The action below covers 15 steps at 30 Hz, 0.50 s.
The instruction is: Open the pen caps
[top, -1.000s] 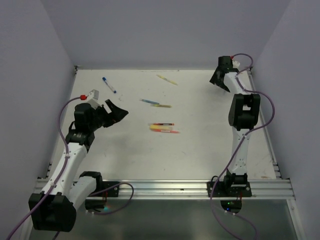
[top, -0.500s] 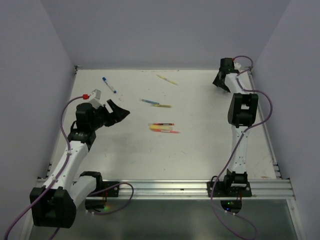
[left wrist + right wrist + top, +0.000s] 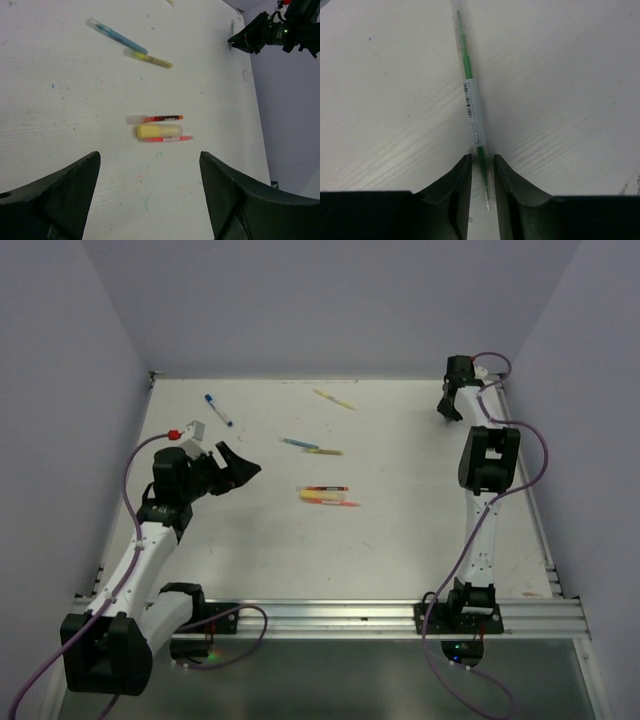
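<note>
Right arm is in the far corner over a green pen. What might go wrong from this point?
1. The right hand straddles only the thin near end of the green pen. A grip that close to the end may let the pen pivot or slip out.
2. The left hand hangs open across the table, far from that pen. A pull on the cap would have no second hold yet.

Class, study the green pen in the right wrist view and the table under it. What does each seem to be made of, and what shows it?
Green pen: probably clear, glossy plastic, since the green ink tube shows through the barrel; its white barcode label looks like paper. Table: matte white with fine wood-like grain, perhaps painted wood or laminate.
</note>
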Tool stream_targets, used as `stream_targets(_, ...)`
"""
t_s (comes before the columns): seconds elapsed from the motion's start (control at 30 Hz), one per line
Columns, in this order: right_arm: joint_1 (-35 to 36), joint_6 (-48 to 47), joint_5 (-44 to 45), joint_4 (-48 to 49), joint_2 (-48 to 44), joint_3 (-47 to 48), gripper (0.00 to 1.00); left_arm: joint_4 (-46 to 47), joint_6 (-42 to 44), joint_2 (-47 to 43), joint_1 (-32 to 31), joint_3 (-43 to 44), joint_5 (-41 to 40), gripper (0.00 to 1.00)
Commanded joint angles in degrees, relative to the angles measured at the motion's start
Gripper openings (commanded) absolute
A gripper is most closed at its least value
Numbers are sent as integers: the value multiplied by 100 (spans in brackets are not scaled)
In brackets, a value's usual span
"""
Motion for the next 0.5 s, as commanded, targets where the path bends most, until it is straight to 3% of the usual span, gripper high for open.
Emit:
stream_targets(0.0, 10, -55, -243, -353, 264, 103, 24, 172, 199, -53, 21, -18, 132, 83)
stream_targets(0.13, 1, -81, -375, -406, 290, 68, 0, 137, 199, -27, 21, -27, 219, 83)
stream_targets(0.3, 28, -160, -550, -91, -251, -405, 0, 40, 155, -123, 21, -53, 325, 82)
stream_targets(0.47, 500, -160, -753, 1245, -2351, -2953, 0, 5, -91, -475, 21, -272, 536, 81)
